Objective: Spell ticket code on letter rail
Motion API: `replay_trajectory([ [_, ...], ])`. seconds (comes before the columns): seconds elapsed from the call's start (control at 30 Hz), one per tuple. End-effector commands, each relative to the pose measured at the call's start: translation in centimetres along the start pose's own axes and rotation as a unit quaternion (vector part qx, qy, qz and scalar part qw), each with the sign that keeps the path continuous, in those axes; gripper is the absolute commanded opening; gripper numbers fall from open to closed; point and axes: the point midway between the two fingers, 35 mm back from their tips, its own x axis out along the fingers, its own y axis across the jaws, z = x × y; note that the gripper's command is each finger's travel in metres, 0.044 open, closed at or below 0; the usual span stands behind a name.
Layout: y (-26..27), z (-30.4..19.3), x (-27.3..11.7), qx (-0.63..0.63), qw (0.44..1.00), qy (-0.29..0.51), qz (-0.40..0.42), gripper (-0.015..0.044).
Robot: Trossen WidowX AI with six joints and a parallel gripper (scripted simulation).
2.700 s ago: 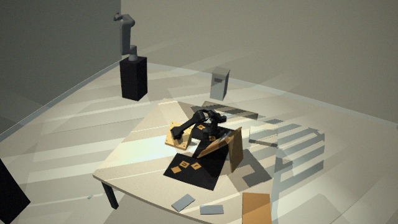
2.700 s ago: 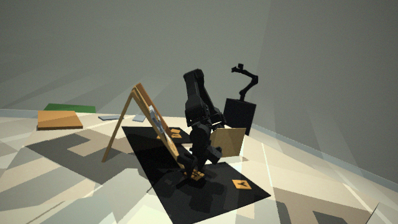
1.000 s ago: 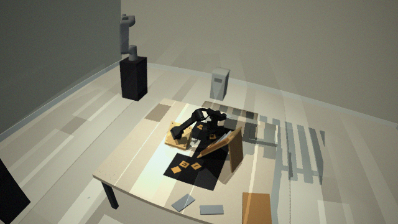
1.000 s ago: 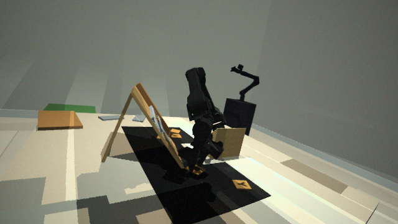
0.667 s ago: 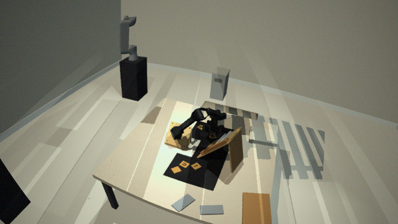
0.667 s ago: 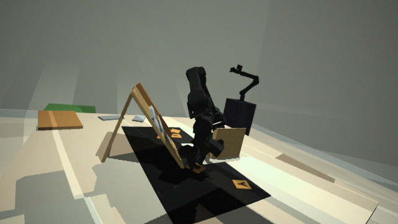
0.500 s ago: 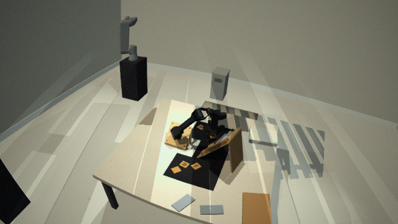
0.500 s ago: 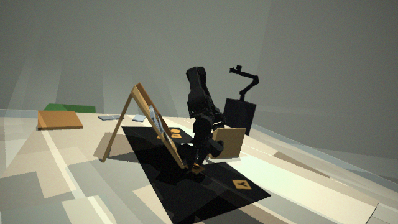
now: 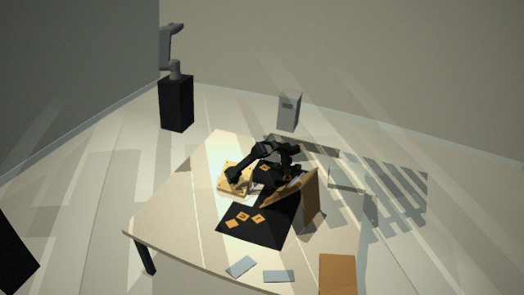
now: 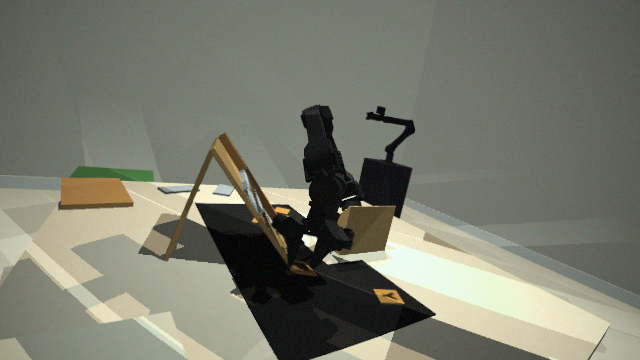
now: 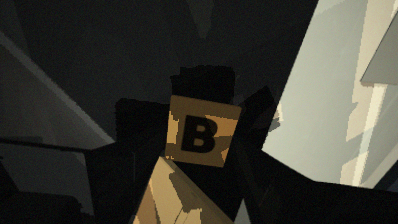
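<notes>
My gripper [image 10: 303, 265] is shut on the B tile [image 10: 304, 270] [image 11: 202, 132] [image 9: 287, 178], which is held low over the black mat [image 9: 270, 238] [image 10: 350, 325], beside the lower near end of the leaning wooden board [image 9: 280, 196] [image 10: 229, 167]. In the wrist view the B faces the camera, and a wooden corner lies just below the tile. A Y tile [image 10: 388, 296] [image 9: 264, 167] lies on the mat. A tile like a U [image 9: 242, 216], one with a single stroke [image 9: 258, 219] and one with no readable letter [image 9: 232, 223] lie at the mat's other end. The rail's contents and ticket code are unreadable.
A yellow block with dark dots [image 9: 225, 189] [image 10: 372, 230] stands under the arm's base. Two pale plates [image 9: 241, 267] [image 9: 278, 276] and an orange slab [image 9: 338, 272] [image 10: 95, 191] lie farther along. The board's rear leg panel [image 9: 311, 198] stands behind it.
</notes>
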Motion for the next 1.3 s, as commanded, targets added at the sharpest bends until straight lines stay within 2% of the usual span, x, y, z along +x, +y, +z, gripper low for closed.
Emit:
replay_trajectory([
  [0.0, -1.1, 0.3, -0.3, 0.051, 0.998, -0.002, -0.026, 0.0000],
  [0.3, -3.4, 0.8, -1.3, 0.186, 0.979, -0.012, -0.085, 0.0000],
  [0.63, -5.9, 1.1, -2.6, 0.332, 0.931, -0.037, -0.145, 0.0000],
  [1.27, -9.9, 1.1, -5.7, 0.579, 0.774, -0.108, -0.232, 0.0000],
])
